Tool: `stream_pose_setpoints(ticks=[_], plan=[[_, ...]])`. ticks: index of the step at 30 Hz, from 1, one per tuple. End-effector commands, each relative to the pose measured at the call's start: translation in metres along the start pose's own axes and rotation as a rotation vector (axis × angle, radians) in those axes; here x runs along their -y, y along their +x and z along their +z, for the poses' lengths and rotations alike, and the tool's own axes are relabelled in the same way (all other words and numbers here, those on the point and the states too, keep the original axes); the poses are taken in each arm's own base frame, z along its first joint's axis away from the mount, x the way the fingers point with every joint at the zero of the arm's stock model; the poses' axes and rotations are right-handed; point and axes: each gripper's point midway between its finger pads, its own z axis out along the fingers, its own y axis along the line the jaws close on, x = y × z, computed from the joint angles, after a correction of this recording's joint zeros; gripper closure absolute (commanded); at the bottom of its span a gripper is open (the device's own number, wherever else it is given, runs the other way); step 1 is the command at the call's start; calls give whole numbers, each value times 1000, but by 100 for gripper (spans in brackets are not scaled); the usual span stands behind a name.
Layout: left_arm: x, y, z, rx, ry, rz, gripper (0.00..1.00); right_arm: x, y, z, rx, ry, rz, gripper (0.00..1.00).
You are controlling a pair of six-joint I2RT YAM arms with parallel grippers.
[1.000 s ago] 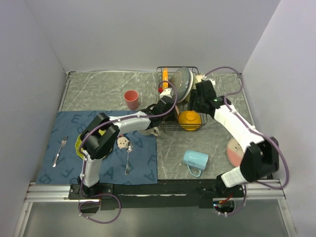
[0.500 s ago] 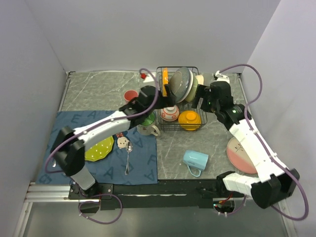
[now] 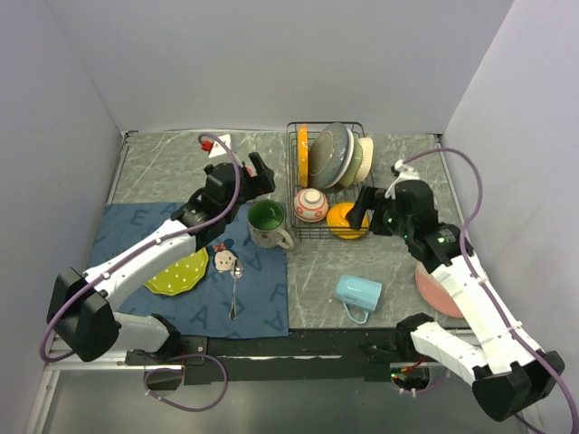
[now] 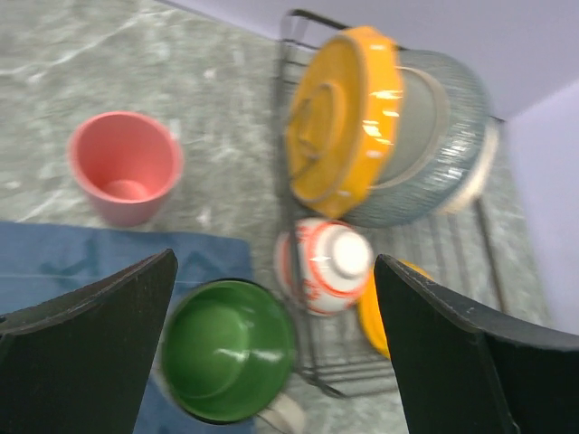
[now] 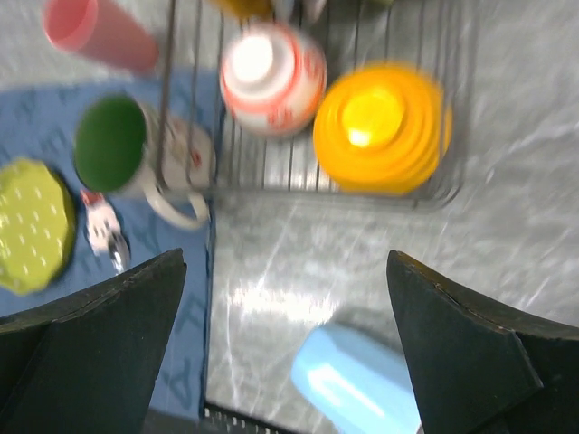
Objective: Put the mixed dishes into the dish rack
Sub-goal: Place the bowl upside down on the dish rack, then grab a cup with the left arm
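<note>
My left gripper [image 4: 274, 264] hangs above the table [image 3: 172, 167] just left of the rack [image 5: 291, 161], its jaws spread wide with nothing between them. Its camera looks down on the pink cup [image 4: 125, 165], which stands upright on the stone, and on the green mug [image 4: 228, 351] at the corner of the mat [image 3: 127, 235], just beside the rack's near left corner.

My right gripper [image 5: 286, 260] hovers over the rack's near right corner. Its jaws are also fully apart and empty.

Seven pieces sit inside the rack:
- The orange plate [image 3: 302, 145] stands on edge in the far left slot.
- The grey bowl [image 3: 327, 154] leans just behind the orange plate.
- A white plate, a green dish and a cream dish [image 3: 364, 158] are tucked against the grey bowl's far side.
- The red-patterned bowl [image 5: 271, 65] sits on the wire floor at the near left (mouth down, as far as I can tell).
- The orange bowl [image 5: 382, 125] is turned over at the near right.

The rest of the dishes lie outside the rack:
- The blue mug [image 3: 358, 294] lies on its side on the stone in front of the rack.
- The pink plate [image 3: 434, 282] lies flat to the right, partly hidden by my right arm.
- The lime plate [image 3: 176, 271] lies flat on the mat, its edge under my left arm.
- The spoon [image 3: 235, 289] lies just beside the lime plate, on the same cloth.
</note>
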Motion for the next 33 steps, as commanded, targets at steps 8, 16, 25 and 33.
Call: stream_pose_setpoints(ticks=[8, 16, 25, 33], plan=[[-83, -7, 25, 0, -183, -171, 3, -20, 25, 15, -72, -37, -12, 1], [-123, -6, 71, -29, -322, -185, 3, -23, 17, 22, -52, -22, 9, 1], [-144, 25, 121, -128, -370, -168, 20, -25, 15, 22, -37, -39, 12, 1], [-146, 42, 135, -165, -352, -162, 49, -22, 13, 18, -14, -27, 12, 2]])
